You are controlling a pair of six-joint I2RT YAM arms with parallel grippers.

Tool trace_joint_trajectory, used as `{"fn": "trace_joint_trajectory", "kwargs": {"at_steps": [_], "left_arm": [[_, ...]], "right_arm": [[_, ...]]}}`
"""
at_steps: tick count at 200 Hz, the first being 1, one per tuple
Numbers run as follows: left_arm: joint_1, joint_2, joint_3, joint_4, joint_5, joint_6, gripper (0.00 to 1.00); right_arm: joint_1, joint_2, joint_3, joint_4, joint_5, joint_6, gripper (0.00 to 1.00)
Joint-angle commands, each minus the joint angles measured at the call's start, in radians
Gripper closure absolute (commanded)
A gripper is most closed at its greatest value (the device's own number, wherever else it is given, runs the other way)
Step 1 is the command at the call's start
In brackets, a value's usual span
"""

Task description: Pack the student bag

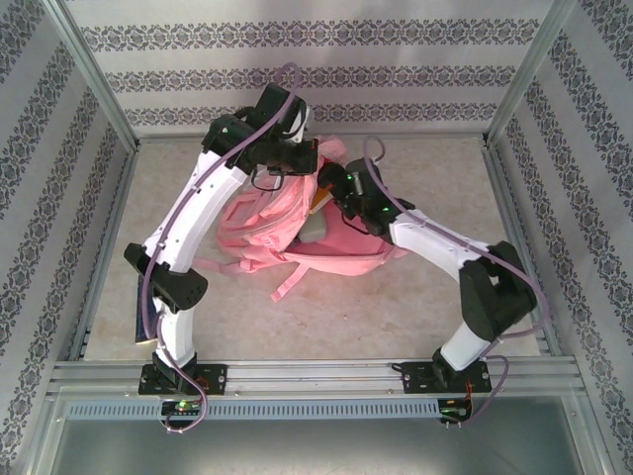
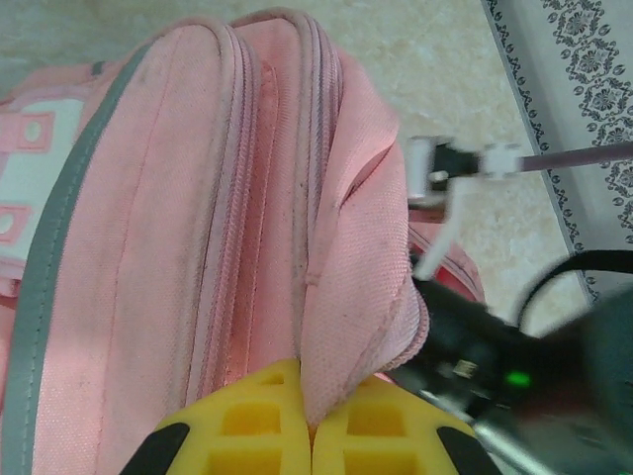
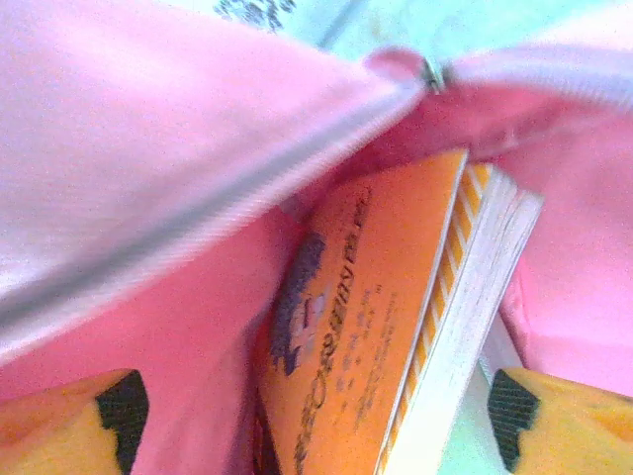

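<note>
The table (image 1: 396, 327) is pale and mottled, walled on three sides, with its near edge cut by the rail that carries the arm bases. The student bag (image 1: 252, 233) lies near the middle of it, slumped, straps trailing toward the arms. Its upper end is covered by both wrists, but its open mouth can be made out from above.

In the left wrist view the student bag (image 2: 198, 247) stretches away from the left end effector (image 2: 309, 416), with rows of zip seams and a grey-trimmed panel cut off at the left border. That end effector is pinched tight on a fold of pink cloth at the bag's rim. Only the yellow finger roots show, and the tips are lost in the fabric. Just to its right the right arm (image 2: 534, 366) is a dark blur with a green light.

An orange book (image 3: 366, 317) stands on edge inside the bag, between the fingers of the right end effector (image 3: 316, 416). Its cover print is too smeared to read and its lower end is cut off. The yellow fingers (image 3: 69, 416) are spread wide at the two bottom corners, clear of the book. Above them a pink flap with a pale zip (image 3: 198, 228) hides the rest of the interior.

Beside the left arm's elbow a dark flat object (image 1: 138, 315) lies half covered and cannot be identified.
</note>
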Motion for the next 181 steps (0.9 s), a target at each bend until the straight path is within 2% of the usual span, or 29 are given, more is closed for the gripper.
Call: {"fn": "trace_joint_trajectory", "kwargs": {"at_steps": [1,31,58,82,94,110,122,140,154,181], "left_arm": [[0.017,0.039,0.034,0.071,-0.002,-0.026,1.00],[0.018,0.100,0.048,0.068,-0.006,-0.041,1.00],[0.017,0.145,0.022,0.087,0.031,-0.073,1.00],[-0.002,0.158,-0.053,0.156,0.086,-0.104,0.99],[-0.016,0.175,-0.068,0.168,0.104,-0.106,0.90],[-0.027,0.193,-0.059,0.164,0.121,-0.106,0.73],[-0.029,0.187,-0.059,0.168,0.119,-0.103,0.60],[-0.028,0.150,-0.058,0.177,0.094,-0.084,0.47],[-0.027,0.114,-0.058,0.175,0.067,-0.060,0.41],[-0.026,0.021,-0.096,0.165,0.004,-0.021,0.38]], "right_arm": [[-0.022,-0.122,-0.029,-0.073,-0.059,-0.141,0.09],[-0.039,-0.286,-0.059,-0.288,0.026,-0.271,0.09],[-0.076,-0.462,-0.126,-0.462,0.145,-0.290,0.11],[-0.101,-0.610,-0.202,-0.533,0.174,-0.314,0.13],[-0.107,-0.671,-0.232,-0.561,0.180,-0.332,0.13],[-0.116,-0.725,-0.248,-0.614,0.184,-0.360,0.14],[-0.121,-0.751,-0.244,-0.650,0.184,-0.399,0.15],[-0.125,-0.769,-0.226,-0.675,0.158,-0.467,0.16],[-0.124,-0.769,-0.204,-0.685,0.134,-0.520,0.17],[-0.124,-0.774,-0.186,-0.683,0.105,-0.567,0.17]]}}
